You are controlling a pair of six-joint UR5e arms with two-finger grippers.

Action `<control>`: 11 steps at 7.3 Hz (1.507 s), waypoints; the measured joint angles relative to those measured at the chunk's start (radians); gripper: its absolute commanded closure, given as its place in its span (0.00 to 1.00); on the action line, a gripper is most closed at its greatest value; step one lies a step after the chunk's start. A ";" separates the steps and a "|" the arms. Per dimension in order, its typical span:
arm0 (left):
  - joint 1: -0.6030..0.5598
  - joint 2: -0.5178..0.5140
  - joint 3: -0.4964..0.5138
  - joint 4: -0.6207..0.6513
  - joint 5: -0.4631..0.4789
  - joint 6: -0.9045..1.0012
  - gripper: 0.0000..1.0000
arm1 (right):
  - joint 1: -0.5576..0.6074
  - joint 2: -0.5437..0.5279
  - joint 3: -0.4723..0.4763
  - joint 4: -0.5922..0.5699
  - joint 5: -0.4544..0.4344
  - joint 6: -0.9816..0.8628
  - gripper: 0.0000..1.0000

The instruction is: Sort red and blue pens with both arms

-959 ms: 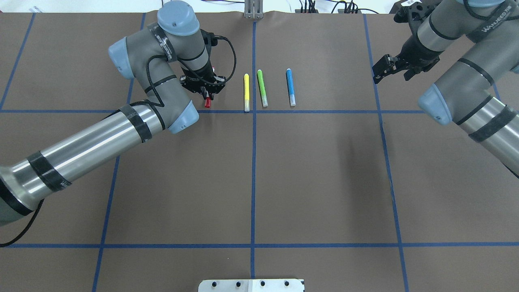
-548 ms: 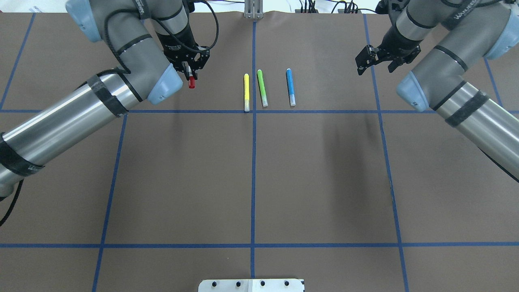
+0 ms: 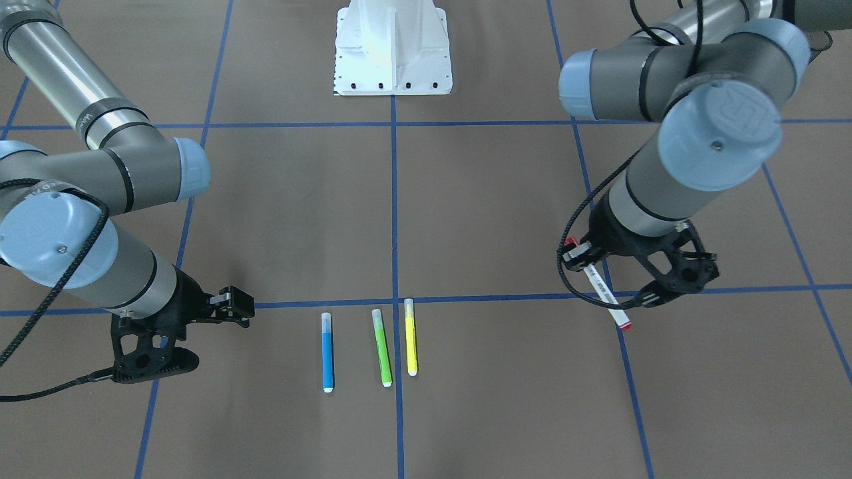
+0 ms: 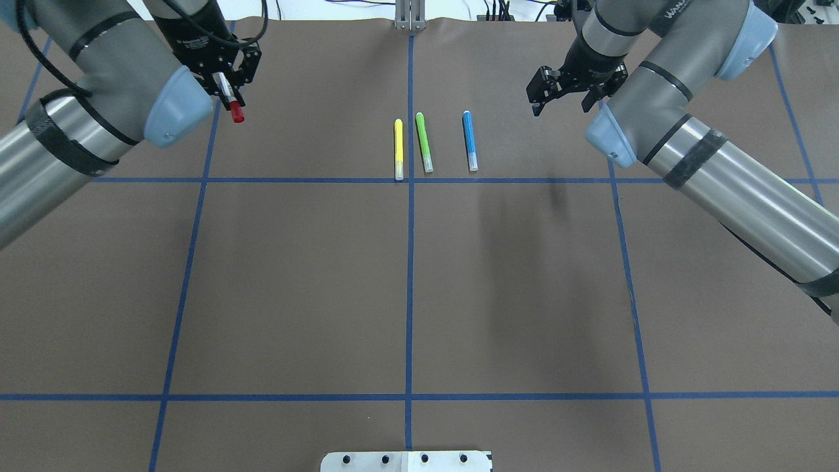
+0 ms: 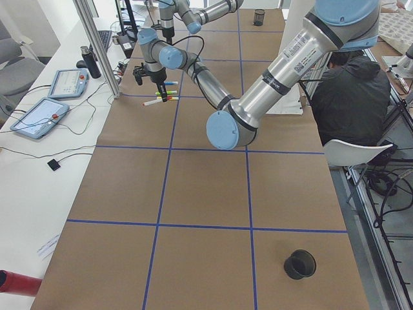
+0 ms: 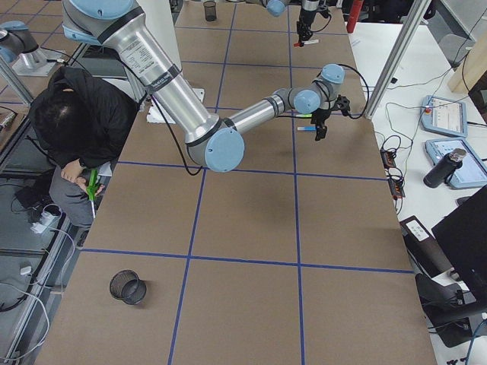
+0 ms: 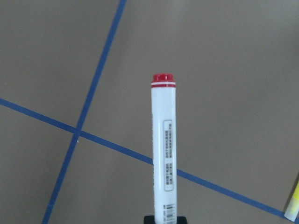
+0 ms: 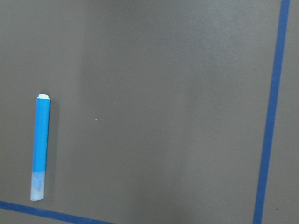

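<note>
- Two task pens are at different stages. The red marker (image 4: pixel 233 108) is clenched in the left pincer (image 4: pixel 226 88), clear of the desk (image 4: pixel 406 275), over its far left part, with one red end pointing sideways.
- The blue highlighter (image 4: pixel 469 139) lies flat near the far edge, just right of the centre line. Its long axis runs from far edge to near edge, parallel to the green highlighter (image 4: pixel 423 141) and the yellow highlighter (image 4: pixel 398 147).
- The right pincer (image 4: pixel 560 98) hovers released and empty, apart from the blue highlighter on the side towards the desk's right edge.
- The right arm looks the nearer one. It likely needs to shift towards the desk's middle, then come down with its jaws across the barrel.
</note>
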 measured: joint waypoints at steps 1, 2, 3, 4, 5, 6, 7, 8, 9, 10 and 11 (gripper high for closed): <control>-0.039 0.056 -0.045 0.004 -0.001 0.009 1.00 | -0.020 0.030 -0.027 0.000 -0.019 0.029 0.02; -0.068 0.116 -0.089 0.011 -0.007 0.031 1.00 | -0.042 0.073 -0.073 0.001 -0.047 0.049 0.03; -0.098 0.177 -0.125 0.022 -0.014 0.059 1.00 | -0.062 0.114 -0.121 0.005 -0.066 0.067 0.04; -0.140 0.233 -0.144 0.027 -0.016 0.092 1.00 | -0.078 0.139 -0.153 0.014 -0.082 0.087 0.04; -0.188 0.276 -0.150 0.030 -0.017 0.127 1.00 | -0.094 0.159 -0.181 0.030 -0.102 0.111 0.05; -0.228 0.312 -0.152 0.031 -0.017 0.180 1.00 | -0.108 0.186 -0.230 0.060 -0.120 0.135 0.05; -0.252 0.343 -0.154 0.032 -0.018 0.229 1.00 | -0.122 0.210 -0.282 0.094 -0.133 0.160 0.06; -0.267 0.363 -0.157 0.034 -0.018 0.261 1.00 | -0.137 0.226 -0.321 0.120 -0.148 0.183 0.07; -0.275 0.384 -0.164 0.035 -0.019 0.275 1.00 | -0.153 0.237 -0.344 0.132 -0.162 0.202 0.11; -0.279 0.407 -0.177 0.034 -0.021 0.280 1.00 | -0.163 0.242 -0.359 0.138 -0.169 0.212 0.15; -0.280 0.419 -0.189 0.033 -0.022 0.281 1.00 | -0.169 0.244 -0.368 0.140 -0.172 0.216 0.19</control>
